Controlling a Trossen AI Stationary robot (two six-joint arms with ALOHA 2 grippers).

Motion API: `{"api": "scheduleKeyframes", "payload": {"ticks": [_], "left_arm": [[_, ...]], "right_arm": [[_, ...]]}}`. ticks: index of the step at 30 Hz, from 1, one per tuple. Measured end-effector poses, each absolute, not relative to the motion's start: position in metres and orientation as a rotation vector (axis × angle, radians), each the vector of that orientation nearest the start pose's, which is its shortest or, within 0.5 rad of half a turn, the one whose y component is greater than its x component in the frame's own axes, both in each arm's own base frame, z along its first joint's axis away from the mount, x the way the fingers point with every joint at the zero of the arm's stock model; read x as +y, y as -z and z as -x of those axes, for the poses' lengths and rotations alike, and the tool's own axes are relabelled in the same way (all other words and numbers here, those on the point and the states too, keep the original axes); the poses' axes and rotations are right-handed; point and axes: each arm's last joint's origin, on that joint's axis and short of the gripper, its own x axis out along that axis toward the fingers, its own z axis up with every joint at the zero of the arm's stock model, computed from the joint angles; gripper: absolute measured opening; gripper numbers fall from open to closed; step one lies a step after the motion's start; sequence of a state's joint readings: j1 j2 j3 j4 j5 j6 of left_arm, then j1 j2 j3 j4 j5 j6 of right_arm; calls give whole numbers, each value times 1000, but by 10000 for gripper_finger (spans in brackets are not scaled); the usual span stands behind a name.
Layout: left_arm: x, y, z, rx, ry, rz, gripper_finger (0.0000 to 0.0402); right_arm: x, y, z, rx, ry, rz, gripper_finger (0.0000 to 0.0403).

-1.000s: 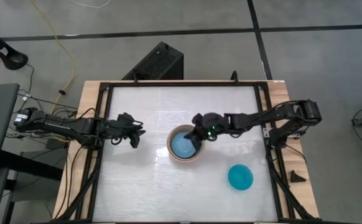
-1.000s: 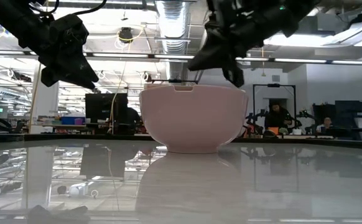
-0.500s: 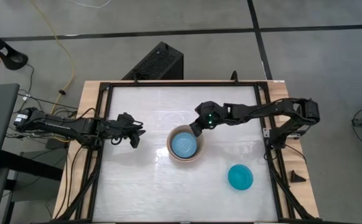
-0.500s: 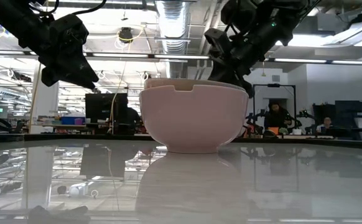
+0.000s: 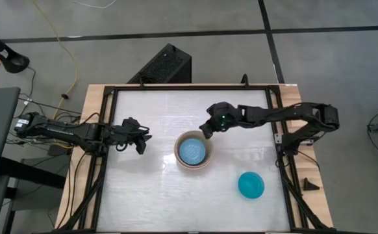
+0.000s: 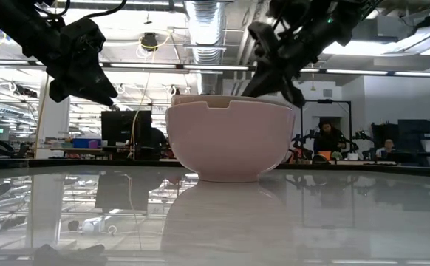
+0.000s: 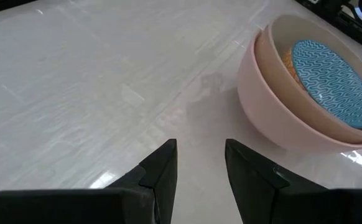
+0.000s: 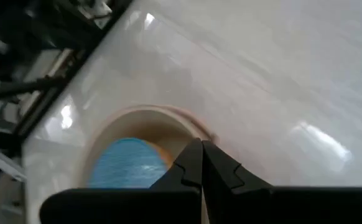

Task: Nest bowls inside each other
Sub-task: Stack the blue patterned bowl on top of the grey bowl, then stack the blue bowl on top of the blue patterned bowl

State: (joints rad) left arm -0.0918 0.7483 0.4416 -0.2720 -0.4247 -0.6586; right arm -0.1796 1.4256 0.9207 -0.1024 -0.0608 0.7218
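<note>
At the table's middle stands a stack of bowls point(image 5: 193, 151). The salmon-pink bowl point(image 7: 274, 127) rests on its base, the grey-beige bowl point(image 7: 279, 62) sits in it, and the light blue bowl point(image 7: 327, 65) lies inside that. The teal bowl point(image 5: 251, 185) stands alone near the right front. My right gripper point(image 5: 205, 132) is shut and hovers by the stack's far right rim point(image 8: 201, 144), holding nothing. My left gripper point(image 5: 140, 144) waits open to the stack's left point(image 7: 199, 155).
A black frame point(image 5: 277, 130) runs round the white tabletop. Bare tabletop lies at the far side and the near left. In the low view the room beyond shows desks, screens and people far off.
My right gripper, shut throughout, has drawn back from over the stack's inside toward the table's far edge, and now hangs by the far right rim. The stacked bowls and the teal bowl stay in place.
</note>
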Motion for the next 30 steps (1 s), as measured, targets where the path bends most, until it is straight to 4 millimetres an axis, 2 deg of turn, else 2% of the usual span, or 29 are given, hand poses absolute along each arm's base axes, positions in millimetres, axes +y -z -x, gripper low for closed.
{"api": "scheduleKeyframes", "payload": {"ticks": [4,7,13,19,26,30], "left_arm": [[-3,-215,-157,436,-488,469,123],[-3,-215,-157,442,-481,440,123],[-3,-215,-157,452,-471,398,123],[-3,-215,-157,455,-467,385,123],[-3,-212,-160,480,-459,364,123],[-4,-208,-164,516,-432,373,123]], "right_arm": [[-39,-257,-286,553,321,-837,27],[-20,-260,-270,669,341,-914,31],[32,-249,-238,972,477,-1057,42],[74,-234,-213,1164,698,-1109,60],[98,-230,-186,1255,882,-1105,103],[112,-230,-175,1288,877,-1082,138]]}}
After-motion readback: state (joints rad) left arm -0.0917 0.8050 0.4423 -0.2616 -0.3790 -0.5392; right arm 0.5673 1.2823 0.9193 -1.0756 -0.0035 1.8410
